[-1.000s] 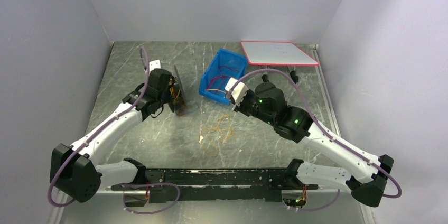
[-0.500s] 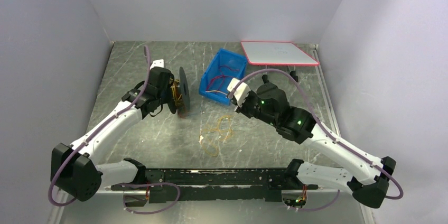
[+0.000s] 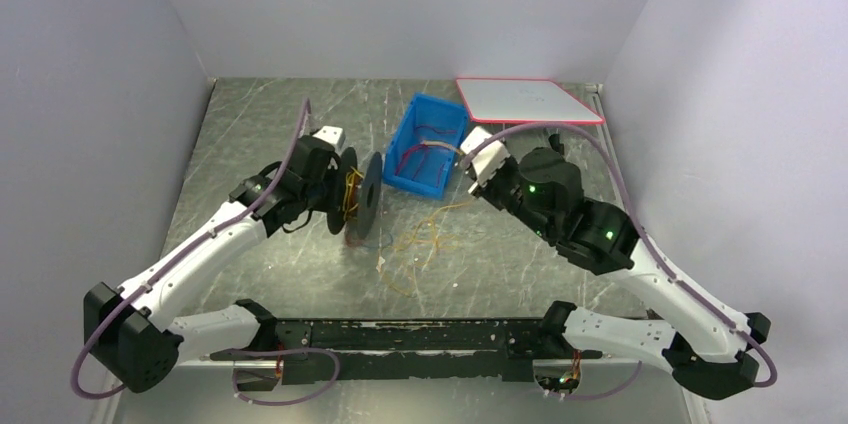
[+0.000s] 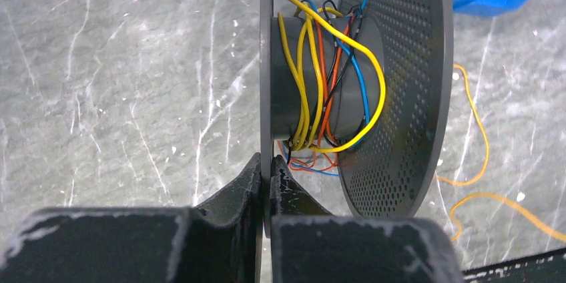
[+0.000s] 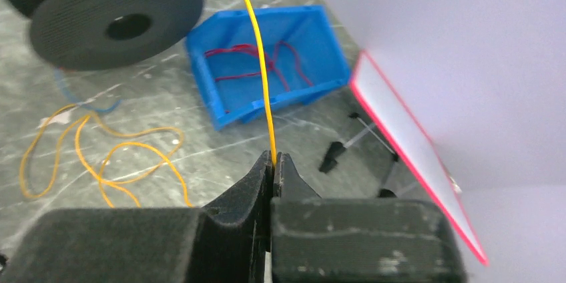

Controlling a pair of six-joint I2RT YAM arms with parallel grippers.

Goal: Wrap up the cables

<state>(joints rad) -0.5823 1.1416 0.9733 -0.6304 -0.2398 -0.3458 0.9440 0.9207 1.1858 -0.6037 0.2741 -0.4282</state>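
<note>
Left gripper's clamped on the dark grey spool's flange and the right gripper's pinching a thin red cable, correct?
Not quite. The right gripper pinches a thin yellow cable, not a red one, as the right wrist view shows. The left gripper is indeed clamped on a flange of the dark grey perforated spool.
</note>
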